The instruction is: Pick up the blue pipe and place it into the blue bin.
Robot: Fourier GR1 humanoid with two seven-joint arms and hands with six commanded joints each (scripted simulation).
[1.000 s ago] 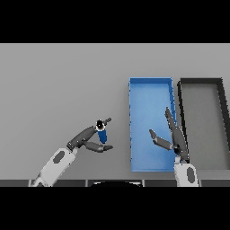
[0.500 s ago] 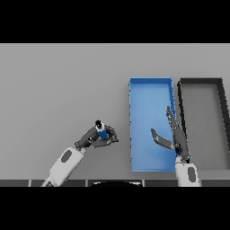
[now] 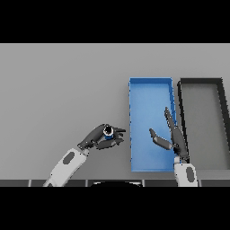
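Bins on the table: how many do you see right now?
2. The blue bin stands right of centre, with the right hand open over it. The black bin stands directly to its right, along the table's right side. None appears hidden.

Black bin (image 3: pixel 201 123): a long rectangular tray with dark walls and a grey floor, lying on the right side of the surface, just beside the blue one and parallel to it.
Surface (image 3: pixel 63 85): plain grey, flat, spanning the whole view under both bins.
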